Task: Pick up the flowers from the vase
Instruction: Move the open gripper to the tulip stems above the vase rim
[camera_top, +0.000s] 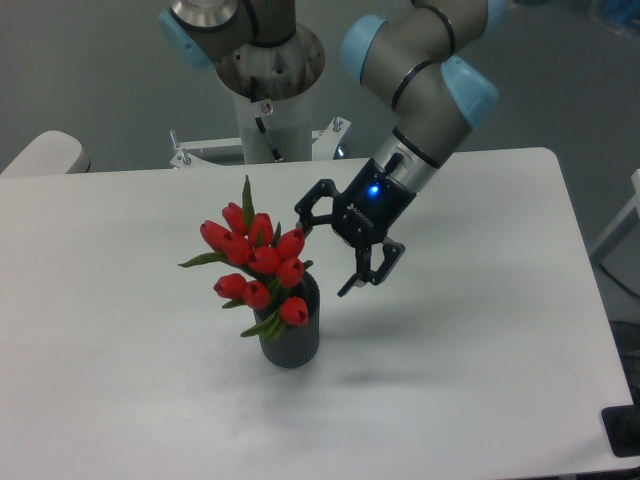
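One bunch of flowers (258, 262), red tulip buds packed tightly with green leaves poking out, stands in a vase (292, 338) left of the middle of the frame, on a white table (480, 400). The vase is dark grey, ribbed and round, and the bunch spreads wider than its mouth and leans toward the upper left, with one long leaf pointing straight up. Just right of the flowers, near the centre of the picture, hangs the gripper (325, 255), black with a small blue light glowing on its body. Its jaws are spread wide and hold nothing; the upper finger tip sits right beside the rightmost bud, so close that contact cannot be ruled out, while the lower finger points down toward the table to the right of the vase, apart from it. The arm (420, 80), grey with pale blue joint caps, slopes down into the gripper from the upper right. Its base column (268, 110) rises behind the far table edge at the top of the frame.
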